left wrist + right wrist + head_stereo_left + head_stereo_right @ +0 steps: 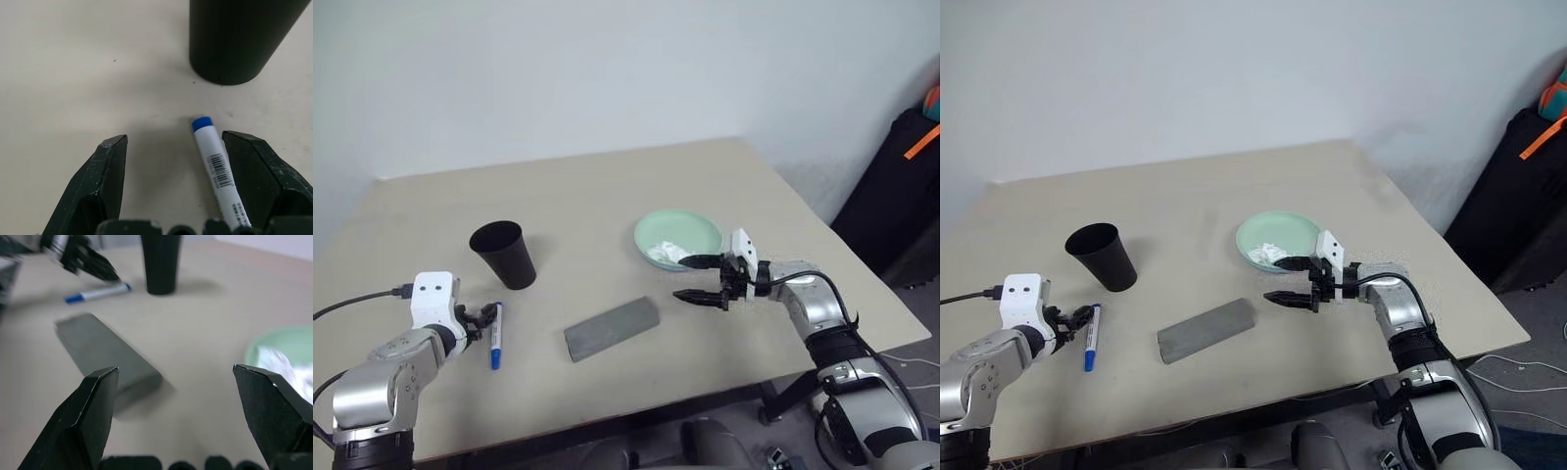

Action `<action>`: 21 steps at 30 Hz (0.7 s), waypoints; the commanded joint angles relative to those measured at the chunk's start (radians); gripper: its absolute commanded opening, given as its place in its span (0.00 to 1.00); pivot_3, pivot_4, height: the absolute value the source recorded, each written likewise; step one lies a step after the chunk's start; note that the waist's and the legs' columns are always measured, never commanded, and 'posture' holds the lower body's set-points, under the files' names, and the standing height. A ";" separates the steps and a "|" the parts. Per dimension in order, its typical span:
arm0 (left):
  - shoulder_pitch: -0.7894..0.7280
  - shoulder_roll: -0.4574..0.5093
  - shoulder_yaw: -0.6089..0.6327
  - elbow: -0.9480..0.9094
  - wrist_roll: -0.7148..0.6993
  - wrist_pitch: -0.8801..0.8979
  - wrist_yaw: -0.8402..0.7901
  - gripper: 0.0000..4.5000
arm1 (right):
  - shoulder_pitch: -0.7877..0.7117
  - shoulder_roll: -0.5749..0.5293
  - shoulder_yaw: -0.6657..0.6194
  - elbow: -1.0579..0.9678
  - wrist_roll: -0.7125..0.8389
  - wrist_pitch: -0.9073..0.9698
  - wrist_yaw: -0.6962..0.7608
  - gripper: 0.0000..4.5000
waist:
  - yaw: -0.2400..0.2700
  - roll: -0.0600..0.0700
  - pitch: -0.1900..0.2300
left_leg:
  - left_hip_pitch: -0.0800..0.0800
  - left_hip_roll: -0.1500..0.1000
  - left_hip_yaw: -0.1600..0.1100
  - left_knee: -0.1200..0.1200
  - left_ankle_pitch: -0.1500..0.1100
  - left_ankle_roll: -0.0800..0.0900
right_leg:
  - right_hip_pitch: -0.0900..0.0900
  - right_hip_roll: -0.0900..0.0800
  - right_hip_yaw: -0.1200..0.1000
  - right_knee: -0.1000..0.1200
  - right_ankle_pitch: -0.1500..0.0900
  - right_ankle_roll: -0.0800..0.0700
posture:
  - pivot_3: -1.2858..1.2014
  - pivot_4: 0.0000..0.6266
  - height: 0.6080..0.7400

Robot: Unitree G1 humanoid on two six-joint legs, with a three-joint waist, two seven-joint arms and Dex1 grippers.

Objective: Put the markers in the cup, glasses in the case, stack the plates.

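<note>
Now we note the blue-capped marker (215, 166) lying flat on the beige table (607, 186), its barrel between the spread fingers of the left gripper (489, 315), nearer one finger (259, 176) than the other. Nothing is pinched yet. We judge the marker light, rigid and smooth, so liable to roll or skid if nudged from one side; best taken across the mid-barrel, around the barcode, with both pads meeting it squarely. Just beyond the gripper's tips stands the black cup (504, 253), upright and mouth open, so the carry should be brief.

Our right gripper (702, 278) hovers with its fingers wide apart and empty. Ahead of it lies the grey glasses case (612, 328), closed and flat on the table; close beside it sits the mint green plate (700, 227) holding a crumpled white tissue (664, 253). We expect the case to be light and stiff, with a soft felt-like skin that should grip well. Any glasses we cannot make out.
</note>
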 commanded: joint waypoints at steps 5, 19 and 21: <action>-0.005 -0.014 -0.003 0.016 0.028 0.009 -0.005 0.72 | -0.015 -0.008 -0.036 -0.138 0.076 0.068 0.020 0.90 | 0.000 0.000 0.000 | 0.000 0.000 0.000 0.000 0.000 0.000 | 0.000 0.000 0.000 0.000 0.000 0.000 | 0.52 0.00 1.00; -0.008 -0.074 -0.012 0.013 0.039 0.046 -0.006 0.69 | -0.016 -0.003 -0.030 -0.144 0.064 0.055 -0.010 0.90 | 0.000 0.000 0.000 | 0.002 0.001 0.002 0.000 0.000 0.000 | 0.001 0.000 -0.001 0.000 0.000 0.000 | 0.52 0.00 1.00; -0.010 -0.075 -0.012 0.014 0.042 0.044 -0.007 0.59 | -0.018 -0.002 -0.029 -0.141 0.062 0.051 -0.014 0.90 | -0.001 0.000 0.000 | 0.002 0.001 0.002 0.000 0.000 0.000 | 0.001 0.000 -0.001 0.000 0.000 0.000 | 0.52 0.00 1.00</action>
